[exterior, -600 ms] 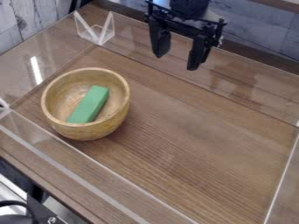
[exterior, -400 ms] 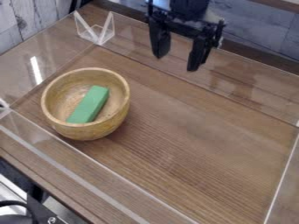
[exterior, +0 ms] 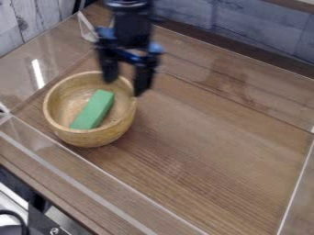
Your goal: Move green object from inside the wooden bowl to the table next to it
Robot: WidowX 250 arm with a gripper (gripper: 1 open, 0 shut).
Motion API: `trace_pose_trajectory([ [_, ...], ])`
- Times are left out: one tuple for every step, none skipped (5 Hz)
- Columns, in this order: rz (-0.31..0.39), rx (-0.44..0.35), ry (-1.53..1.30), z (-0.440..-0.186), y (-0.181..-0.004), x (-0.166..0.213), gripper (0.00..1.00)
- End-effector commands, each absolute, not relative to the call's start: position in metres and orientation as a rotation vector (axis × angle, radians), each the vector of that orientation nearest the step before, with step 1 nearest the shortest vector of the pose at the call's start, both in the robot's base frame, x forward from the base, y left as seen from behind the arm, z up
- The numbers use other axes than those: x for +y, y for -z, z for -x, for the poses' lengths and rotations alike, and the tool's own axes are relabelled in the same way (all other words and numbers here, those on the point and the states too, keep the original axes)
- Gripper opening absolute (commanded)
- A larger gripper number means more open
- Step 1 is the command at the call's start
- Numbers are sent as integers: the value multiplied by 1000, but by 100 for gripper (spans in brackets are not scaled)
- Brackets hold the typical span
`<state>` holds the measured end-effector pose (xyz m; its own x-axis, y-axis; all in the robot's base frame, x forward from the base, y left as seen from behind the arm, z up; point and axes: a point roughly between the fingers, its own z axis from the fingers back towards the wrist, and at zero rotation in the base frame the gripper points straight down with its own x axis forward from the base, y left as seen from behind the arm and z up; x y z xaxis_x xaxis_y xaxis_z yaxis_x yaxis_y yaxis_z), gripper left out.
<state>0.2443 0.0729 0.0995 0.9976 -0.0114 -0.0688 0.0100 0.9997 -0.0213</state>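
Note:
A bright green block, the green object (exterior: 94,109), lies flat inside the wooden bowl (exterior: 61,128), which stands on the left part of the dark wood-grain table (exterior: 208,138). My gripper (exterior: 128,75) hangs pointing down over the bowl's far right rim, just beyond the block. Its black fingers (exterior: 146,77) stand apart with nothing between them, so it is open. The block is in full view and untouched.
Clear acrylic walls (exterior: 147,197) edge the tabletop along the front, left and right. A clear bracket (exterior: 88,27) stands at the back left corner, partly behind the arm. Bare wood stretches to the right of the bowl.
The gripper has swung from the back centre of the table down and to the left, arriving above the bowl's far rim. It stayed open. Bowl and block have not moved.

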Motion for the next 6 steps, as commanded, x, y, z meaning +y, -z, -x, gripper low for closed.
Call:
trace_pose_trajectory([
  [4, -11, 48, -235, -101, 107, 100],
  [4, -38, 52, -227, -91, 127, 100],
  [1, -49, -43, -234, -71, 133, 100],
  [3, -58, -97, -243, -51, 135, 100],
  [5, -67, -105, -242, -56, 129, 100],
  [15, -75, -108, -240, -66, 123, 100],
])
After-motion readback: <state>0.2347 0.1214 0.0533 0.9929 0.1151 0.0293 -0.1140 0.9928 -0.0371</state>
